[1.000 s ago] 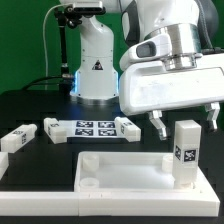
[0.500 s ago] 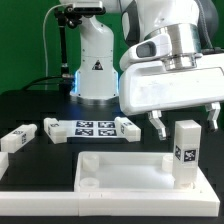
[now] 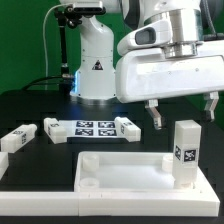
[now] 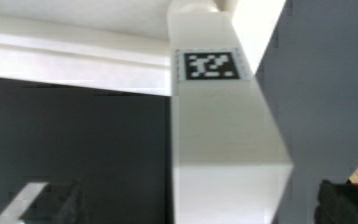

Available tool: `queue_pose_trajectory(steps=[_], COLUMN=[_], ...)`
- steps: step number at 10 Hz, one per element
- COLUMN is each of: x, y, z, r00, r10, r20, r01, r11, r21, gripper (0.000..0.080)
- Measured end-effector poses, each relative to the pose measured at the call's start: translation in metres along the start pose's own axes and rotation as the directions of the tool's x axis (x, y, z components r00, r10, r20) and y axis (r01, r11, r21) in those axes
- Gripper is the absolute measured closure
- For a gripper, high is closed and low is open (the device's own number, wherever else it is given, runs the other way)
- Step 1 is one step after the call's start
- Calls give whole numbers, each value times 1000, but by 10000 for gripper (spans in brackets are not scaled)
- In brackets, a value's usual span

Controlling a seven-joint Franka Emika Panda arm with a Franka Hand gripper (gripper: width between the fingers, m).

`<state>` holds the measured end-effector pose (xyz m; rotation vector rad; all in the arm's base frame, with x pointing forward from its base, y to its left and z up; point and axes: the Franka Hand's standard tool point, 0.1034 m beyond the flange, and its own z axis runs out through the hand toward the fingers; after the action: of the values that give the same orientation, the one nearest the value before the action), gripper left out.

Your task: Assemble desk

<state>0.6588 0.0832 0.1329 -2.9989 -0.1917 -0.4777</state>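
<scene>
One tagged leg (image 3: pixel 186 152) stands upright beneath the spread-fingered tool (image 3: pixel 183 108), untouched.

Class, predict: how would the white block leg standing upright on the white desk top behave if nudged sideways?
Tall on a narrow base, the white block leg would likely tip. Its flat faces suggest stiffness and no rolling.

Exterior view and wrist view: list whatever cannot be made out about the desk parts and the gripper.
- Desk top: part of it is cut off by the wrist view's top edge.
- Upright leg: whether its foot is seated is too small to tell in the exterior view and blurred in the wrist view.
- Lying leg: its tag is too small to read in the exterior view.
- Gripper: its fingertips are cut off at the wrist view's edges.
</scene>
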Motion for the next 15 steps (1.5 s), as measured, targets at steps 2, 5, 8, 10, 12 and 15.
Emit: queue_pose_trajectory(steps=[2,5,8,10,12,15], x=[-1,4,10,11,11,11], y=[-3,-12,-12,-13,-14,-6], z=[-2,14,32,31,31,33], r00=[994,953,944,945,941,904], r10=[-1,-12,9,10,70,290], r20=[111,304,329,327,331,315], r01=[-1,-3,-27,-28,-86,-291], r11=[1000,999,998,998,996,956], r21=[13,48,51,51,34,-46], gripper=[150,150,150,278,413,500])
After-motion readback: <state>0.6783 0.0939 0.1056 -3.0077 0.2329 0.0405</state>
